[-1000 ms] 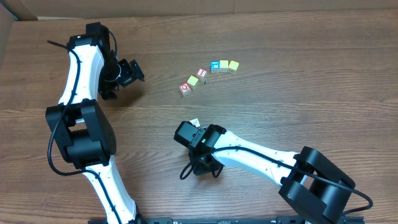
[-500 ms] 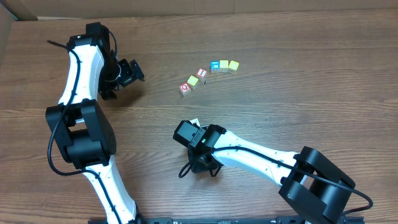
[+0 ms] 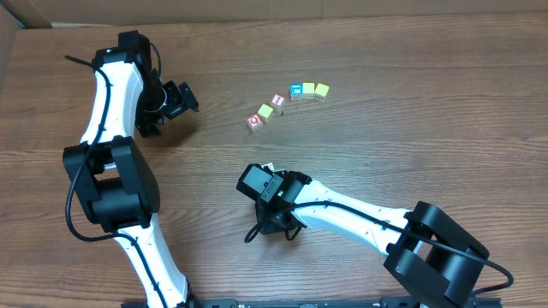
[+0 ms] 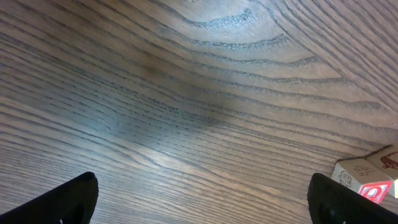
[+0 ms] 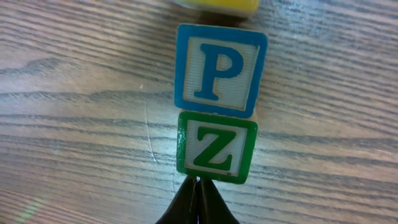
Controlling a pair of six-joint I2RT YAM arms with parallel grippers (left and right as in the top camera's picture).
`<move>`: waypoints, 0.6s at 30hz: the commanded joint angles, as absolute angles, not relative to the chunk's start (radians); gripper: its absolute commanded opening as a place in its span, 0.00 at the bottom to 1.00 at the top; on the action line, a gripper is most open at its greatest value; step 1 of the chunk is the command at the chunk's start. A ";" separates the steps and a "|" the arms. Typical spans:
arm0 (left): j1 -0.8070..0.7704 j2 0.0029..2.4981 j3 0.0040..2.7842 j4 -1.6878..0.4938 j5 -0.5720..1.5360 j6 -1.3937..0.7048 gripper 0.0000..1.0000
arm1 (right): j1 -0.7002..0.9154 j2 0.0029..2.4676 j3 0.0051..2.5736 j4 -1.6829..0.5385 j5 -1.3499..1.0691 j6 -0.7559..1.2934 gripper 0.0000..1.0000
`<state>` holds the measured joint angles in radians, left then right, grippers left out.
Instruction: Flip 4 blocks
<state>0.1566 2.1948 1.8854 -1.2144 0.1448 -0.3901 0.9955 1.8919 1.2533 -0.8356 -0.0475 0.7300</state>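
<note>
In the right wrist view a blue-framed P block (image 5: 220, 70) and a green-framed Z block (image 5: 216, 149) lie touching in a line, with a yellow block (image 5: 214, 5) just beyond them. My right gripper (image 5: 198, 190) is shut, its tips against the Z block's near edge and holding nothing. In the overhead view the right wrist (image 3: 274, 195) covers its fingers. My left gripper (image 3: 181, 99) is open and empty over bare wood, its fingers (image 4: 68, 199) far apart.
A curved row of small cubes lies at the top middle: a blue-faced one (image 3: 296, 90), yellow ones (image 3: 314, 90) (image 3: 265, 111) and two red-faced ones (image 3: 276, 101) (image 3: 254, 122). A red-faced cube (image 4: 373, 183) shows at the left wrist view's right edge. Cardboard borders the table's far side.
The right wrist has edged slightly left. The left arm and the cubes at the top have not moved.
</note>
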 commanded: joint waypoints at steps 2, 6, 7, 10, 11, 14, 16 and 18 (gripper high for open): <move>0.150 2.191 1.887 -1.214 0.138 -0.389 1.00 | 0.992 1.891 1.249 -0.826 -0.018 0.738 0.04; 0.150 2.191 1.887 -1.214 0.138 -0.389 1.00 | 0.992 1.891 1.249 -0.826 -0.016 0.737 0.04; 0.150 2.191 1.887 -1.214 0.138 -0.389 1.00 | 0.992 1.891 1.249 -0.827 -0.017 0.737 0.04; 0.150 2.191 1.887 -1.214 0.138 -0.389 1.00 | 0.991 1.891 1.251 -0.826 -0.017 0.737 0.04; 0.150 2.191 1.887 -1.214 0.138 -0.389 1.00 | 0.989 1.891 1.252 -0.825 -0.017 0.737 0.04; 0.150 2.191 1.887 -1.214 0.138 -0.389 1.00 | 0.979 1.891 1.252 -0.824 -0.017 0.737 0.04; 0.150 2.191 1.887 -1.214 0.138 -0.389 1.00 | 0.965 1.891 1.252 -0.824 -0.017 0.733 0.04; 0.150 2.191 1.887 -1.214 0.138 -0.389 1.00 | 0.950 1.891 1.252 -0.823 -0.017 0.733 0.04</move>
<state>0.1566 2.1948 1.8854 -1.2144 0.1448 -0.3901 0.9771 1.8919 1.2533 -0.8299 -0.0360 0.7322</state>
